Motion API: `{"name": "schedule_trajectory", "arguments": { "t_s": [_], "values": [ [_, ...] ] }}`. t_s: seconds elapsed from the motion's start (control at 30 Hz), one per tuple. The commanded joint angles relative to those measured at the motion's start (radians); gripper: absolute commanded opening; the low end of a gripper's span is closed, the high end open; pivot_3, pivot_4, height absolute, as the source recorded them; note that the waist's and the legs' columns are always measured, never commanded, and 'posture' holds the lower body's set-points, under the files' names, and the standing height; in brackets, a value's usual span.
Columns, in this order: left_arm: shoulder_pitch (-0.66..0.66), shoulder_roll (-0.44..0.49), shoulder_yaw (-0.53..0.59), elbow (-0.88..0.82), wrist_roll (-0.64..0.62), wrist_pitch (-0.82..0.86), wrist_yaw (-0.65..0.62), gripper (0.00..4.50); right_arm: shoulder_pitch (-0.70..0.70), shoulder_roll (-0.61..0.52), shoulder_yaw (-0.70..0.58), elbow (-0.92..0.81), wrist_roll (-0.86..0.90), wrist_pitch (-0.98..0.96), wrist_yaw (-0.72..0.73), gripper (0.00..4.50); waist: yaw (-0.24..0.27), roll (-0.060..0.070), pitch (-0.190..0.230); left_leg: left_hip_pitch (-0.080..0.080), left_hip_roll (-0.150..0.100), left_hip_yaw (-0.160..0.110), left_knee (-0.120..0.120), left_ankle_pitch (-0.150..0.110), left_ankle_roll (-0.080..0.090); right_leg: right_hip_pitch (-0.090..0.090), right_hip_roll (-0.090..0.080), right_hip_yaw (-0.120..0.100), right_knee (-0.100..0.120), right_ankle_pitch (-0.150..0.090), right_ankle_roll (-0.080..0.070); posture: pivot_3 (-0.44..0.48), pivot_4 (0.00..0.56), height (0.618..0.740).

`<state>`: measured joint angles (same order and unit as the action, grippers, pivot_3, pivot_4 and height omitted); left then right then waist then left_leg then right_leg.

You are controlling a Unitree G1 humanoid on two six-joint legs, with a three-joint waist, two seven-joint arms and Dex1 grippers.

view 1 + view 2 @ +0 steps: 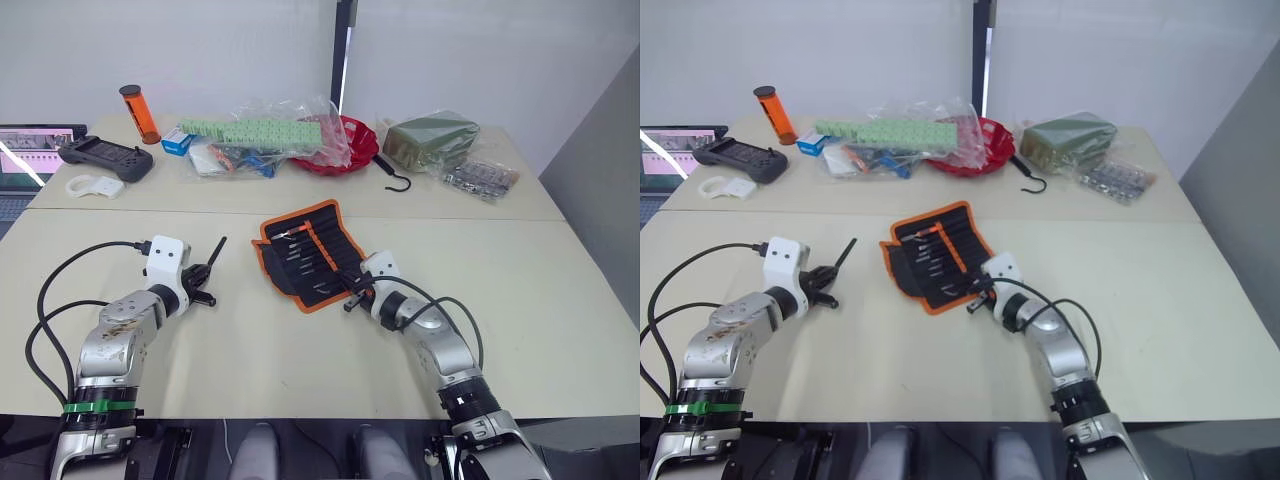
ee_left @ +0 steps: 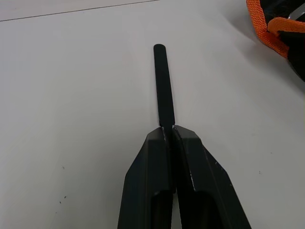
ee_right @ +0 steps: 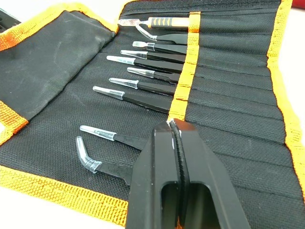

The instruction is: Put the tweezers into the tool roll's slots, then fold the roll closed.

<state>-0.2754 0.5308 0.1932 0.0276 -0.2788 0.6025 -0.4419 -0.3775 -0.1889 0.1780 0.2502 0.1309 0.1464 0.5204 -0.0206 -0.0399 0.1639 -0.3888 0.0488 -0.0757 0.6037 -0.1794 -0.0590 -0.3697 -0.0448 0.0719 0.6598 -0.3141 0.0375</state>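
Filling up nicely: most tweezers (image 3: 143,88) sit in the slots (image 3: 224,95) of the open roll (image 1: 306,252), right gripper (image 3: 174,131) pinched empty above them, left gripper (image 2: 167,131) clamping one last tweezer (image 2: 163,86), folding undone.

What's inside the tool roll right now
The open tool roll holds a row of tweezers tucked under its orange strip, clear-capped tips sticking out. Their handles are hidden inside the slots. The right gripper covers part of the lower row.
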Motion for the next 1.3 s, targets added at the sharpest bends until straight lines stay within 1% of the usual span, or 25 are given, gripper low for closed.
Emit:
{"name": "schedule_trajectory", "arguments": {
  "t_s": [0.03, 0.17, 0.27, 0.33, 0.47, 0.53, 0.6, 0.67, 0.73, 0.8, 0.93, 1.1, 1.17, 1.3],
  "values": [
    [-0.026, 0.02, 0.042, -0.007, -0.022, -0.064, -0.036, 0.04, 0.033, -0.023, -0.005, 0.077, -0.033, 0.066, -0.015, 0.0, 0.0, 0.0, 0.0, 0.0, 0.0, 0.0, 0.0, 0.0, 0.0, 0.0, 0.0, 0.0, 0.0, 0.0, 0.0, 0.0, 0.15, 0.74],
    [-0.078, 0.072, 0.06, -0.012, -0.03, -0.129, -0.107, 0.04, 0.036, -0.028, -0.007, 0.069, -0.032, 0.07, -0.014, 0.0, 0.002, 0.0, 0.0, -0.001, 0.0, 0.0, 0.0, 0.0, 0.0, -0.001, 0.0, 0.0, 0.0, 0.0, 0.0, 0.0, 0.15, 0.74],
    [-0.117, 0.109, 0.03, -0.025, -0.027, -0.122, -0.146, 0.04, 0.038, -0.046, 0.008, 0.054, -0.049, 0.079, -0.011, 0.0, 0.003, 0.0, 0.001, -0.001, 0.0, 0.0, 0.0, 0.0, 0.0, 0.0, 0.0, 0.0, -0.001, 0.0, 0.0, 0.0, 0.15, 0.74],
    [-0.143, 0.13, -0.026, -0.074, -0.01, -0.106, -0.174, 0.04, 0.042, -0.05, 0.013, 0.034, -0.048, 0.088, -0.014, 0.0, 0.003, 0.002, 0.001, -0.001, 0.0, 0.0, 0.0, 0.0, 0.0, 0.0, 0.0, 0.0, -0.002, 0.0, 0.0, 0.0, 0.15, 0.74],
    [-0.228, 0.151, -0.082, -0.145, -0.071, 0.018, -0.246, 0.04, 0.048, -0.054, 0.013, 0.011, -0.045, 0.105, -0.021, 0.0, 0.006, 0.002, 0.002, -0.003, 0.0, 0.0, 0.0, 0.0, 0.0, -0.001, 0.0, -0.001, -0.003, 0.001, 0.001, 0.0, 0.15, 0.74],
    [-0.272, 0.161, -0.122, -0.169, -0.098, 0.031, -0.32, 0.04, 0.053, -0.057, 0.01, 0.004, -0.045, 0.108, -0.025, 0.0, 0.005, 0.002, 0.002, -0.004, 0.0, 0.0, 0.0, 0.0, 0.0, -0.002, 0.0, -0.001, -0.003, 0.001, 0.001, 0.0, 0.15, 0.74],
    [-0.298, 0.168, -0.15, -0.176, -0.104, 0.044, -0.355, 0.04, 0.054, -0.06, 0.008, 0.0, -0.046, 0.11, -0.028, 0.0, 0.004, 0.003, 0.003, -0.004, 0.0, 0.0, 0.0, 0.0, 0.0, -0.002, 0.0, -0.001, -0.003, 0.001, 0.002, 0.0, 0.15, 0.74],
    [-0.329, 0.172, -0.185, -0.18, -0.112, 0.091, -0.383, 0.04, 0.06, -0.065, 0.004, -0.012, -0.046, 0.114, -0.031, 0.0, 0.003, 0.005, 0.004, -0.004, 0.0, 0.0, 0.0, 0.0, 0.0, -0.002, 0.0, -0.001, -0.003, 0.001, 0.002, 0.0, 0.15, 0.74],
    [-0.376, 0.173, -0.263, -0.17, -0.102, 0.116, -0.443, 0.04, 0.073, -0.072, 0.0, -0.037, -0.044, 0.123, -0.035, 0.0, 0.006, 0.006, 0.005, -0.005, -0.001, 0.0, 0.0, 0.0, 0.0, -0.002, 0.0, -0.001, -0.003, 0.001, 0.002, 0.0, 0.15, 0.74],
    [-0.41, 0.173, -0.316, -0.149, -0.09, 0.134, -0.477, 0.04, 0.084, -0.075, -0.001, -0.06, -0.042, 0.136, -0.039, 0.0, 0.008, 0.006, 0.005, -0.006, -0.001, -0.001, 0.001, 0.0, 0.0, -0.002, 0.0, -0.001, -0.004, 0.0, 0.002, 0.0, 0.15, 0.74],
    [-0.453, 0.172, -0.391, -0.104, -0.057, 0.151, -0.512, 0.04, 0.102, -0.081, -0.001, -0.104, -0.037, 0.16, -0.047, 0.0, 0.001, 0.006, 0.005, -0.009, -0.001, -0.001, 0.002, 0.0, 0.0, -0.004, 0.0, -0.001, -0.003, 0.001, 0.003, 0.0, 0.15, 0.74],
    [-0.473, 0.173, -0.456, -0.085, -0.025, 0.168, -0.55, 0.04, 0.123, -0.091, 0.001, -0.149, -0.031, 0.185, -0.047, 0.0, -0.005, 0.006, 0.005, -0.014, -0.001, -0.001, 0.002, 0.0, 0.0, -0.011, 0.001, 0.0, -0.001, 0.001, 0.003, 0.0, 0.15, 0.74],
    [-0.473, 0.174, -0.472, -0.087, -0.014, 0.18, -0.555, 0.04, 0.128, -0.083, -0.005, -0.165, -0.012, 0.188, -0.04, 0.0, -0.005, 0.006, 0.005, -0.017, -0.001, -0.001, 0.003, 0.0, 0.001, -0.016, 0.001, 0.0, 0.001, 0.001, 0.003, 0.0, 0.15, 0.74],
    [-0.474, 0.168, -0.488, -0.068, 0.012, 0.19, -0.545, 0.04, 0.126, -0.072, -0.009, -0.179, -0.009, 0.18, -0.046, 0.0, -0.007, 0.006, 0.005, -0.018, -0.001, -0.001, 0.003, 0.0, 0.001, -0.017, 0.001, 0.0, 0.002, 0.001, 0.003, 0.0, 0.15, 0.74]
  ]
}}
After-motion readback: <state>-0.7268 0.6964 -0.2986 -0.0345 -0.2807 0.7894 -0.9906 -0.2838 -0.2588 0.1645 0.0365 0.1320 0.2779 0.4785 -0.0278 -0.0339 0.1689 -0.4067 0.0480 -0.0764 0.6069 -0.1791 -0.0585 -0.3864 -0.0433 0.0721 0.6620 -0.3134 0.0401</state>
